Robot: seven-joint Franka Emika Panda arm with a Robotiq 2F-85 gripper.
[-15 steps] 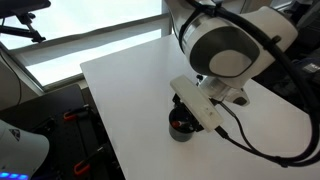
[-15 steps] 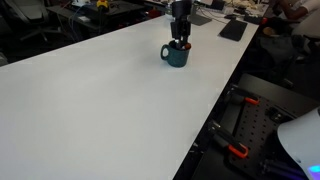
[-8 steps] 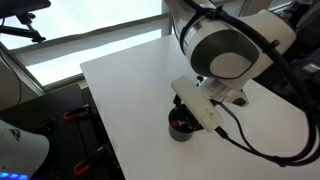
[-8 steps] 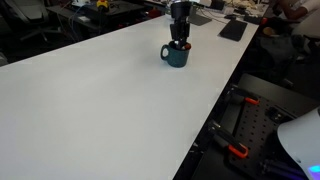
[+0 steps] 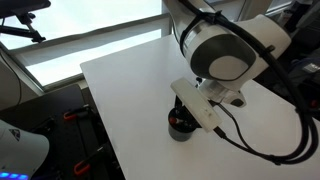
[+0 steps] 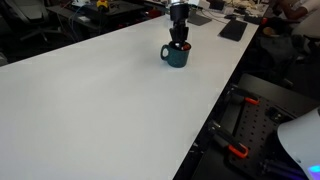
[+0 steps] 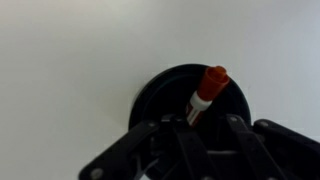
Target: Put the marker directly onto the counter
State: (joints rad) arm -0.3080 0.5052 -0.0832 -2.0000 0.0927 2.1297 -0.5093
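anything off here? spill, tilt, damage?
Nothing spilled or damaged. One oddity: the marker stands inside the cup, apparently leaning, with its orange-red end poking above the rim, rather than lying on the counter. The cup sits upright.

A bright, window-like band (image 5: pixel 85 42) runs behind the counter (image 5: pixel 130 90) and lights its far edge. A black stand (image 5: pixel 25 25) is silhouetted against that light. Below the counter's edge, black framing (image 6: pixel 250 120) carries red-handled clamps (image 6: pixel 237 150). Cluttered desks (image 6: pixel 90 8) occupy the rear of the room; the detail there is indistinct.
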